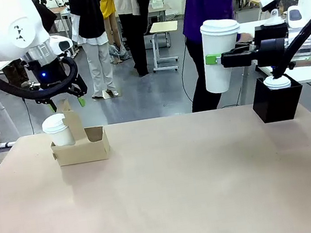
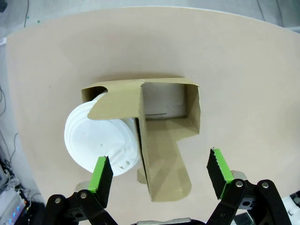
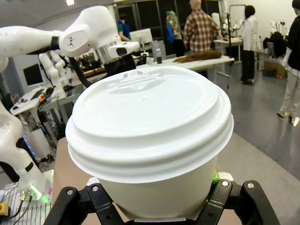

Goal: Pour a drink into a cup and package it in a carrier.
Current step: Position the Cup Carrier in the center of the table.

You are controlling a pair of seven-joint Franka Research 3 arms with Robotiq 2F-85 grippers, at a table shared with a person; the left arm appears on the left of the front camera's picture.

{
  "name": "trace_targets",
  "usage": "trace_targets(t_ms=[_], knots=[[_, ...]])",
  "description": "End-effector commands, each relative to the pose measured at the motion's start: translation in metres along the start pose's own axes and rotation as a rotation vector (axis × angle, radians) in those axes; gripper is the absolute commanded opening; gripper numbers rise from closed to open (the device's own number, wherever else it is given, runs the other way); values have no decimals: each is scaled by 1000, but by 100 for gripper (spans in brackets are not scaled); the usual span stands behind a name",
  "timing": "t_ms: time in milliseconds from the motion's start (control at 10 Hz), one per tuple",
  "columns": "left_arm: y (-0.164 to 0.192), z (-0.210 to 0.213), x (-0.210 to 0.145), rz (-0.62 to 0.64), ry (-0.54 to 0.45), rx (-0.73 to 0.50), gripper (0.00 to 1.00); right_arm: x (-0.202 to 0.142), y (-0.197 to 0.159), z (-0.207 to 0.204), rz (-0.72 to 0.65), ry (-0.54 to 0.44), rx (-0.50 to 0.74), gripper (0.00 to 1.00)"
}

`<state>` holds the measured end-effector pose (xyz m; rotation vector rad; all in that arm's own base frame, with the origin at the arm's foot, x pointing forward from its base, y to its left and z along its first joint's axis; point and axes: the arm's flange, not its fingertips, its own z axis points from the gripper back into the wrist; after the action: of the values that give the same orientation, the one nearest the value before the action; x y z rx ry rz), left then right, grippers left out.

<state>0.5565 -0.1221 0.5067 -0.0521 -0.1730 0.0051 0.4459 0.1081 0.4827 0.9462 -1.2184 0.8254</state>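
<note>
Over the surface's (image 1: 184,194) two o'clock corner, the right pincer (image 1: 215,59) (image 3: 157,201) is clamped from the side round the lidded cup (image 1: 220,80) (image 3: 150,122). It holds the cup upright in the air, at ten o'clock of the black box (image 1: 276,104). Toward the surface's ten o'clock stands the carrier (image 1: 93,148) (image 2: 192,110), a short lidded cup (image 1: 58,131) (image 2: 93,140) in its nine o'clock slot; the left pincer (image 1: 67,104) (image 2: 159,164) hangs just above its centre handle (image 1: 76,123) (image 2: 164,187), jaws spread and gripping nothing.
</note>
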Motion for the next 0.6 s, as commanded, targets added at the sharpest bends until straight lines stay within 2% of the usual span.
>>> trace_targets(t_ms=[0,200,300,500], knots=[[1,0,8,32,-15,33,71,5,0,-2,4,-7,0,80],[4,-3,10,19,-14,29,11,5,0,-2,4,-7,0,80],[6,-6,12,21,-10,17,0,5,0,-2,4,-7,0,80],[9,-7,12,34,-25,31,0,5,0,-2,4,-7,0,80]])
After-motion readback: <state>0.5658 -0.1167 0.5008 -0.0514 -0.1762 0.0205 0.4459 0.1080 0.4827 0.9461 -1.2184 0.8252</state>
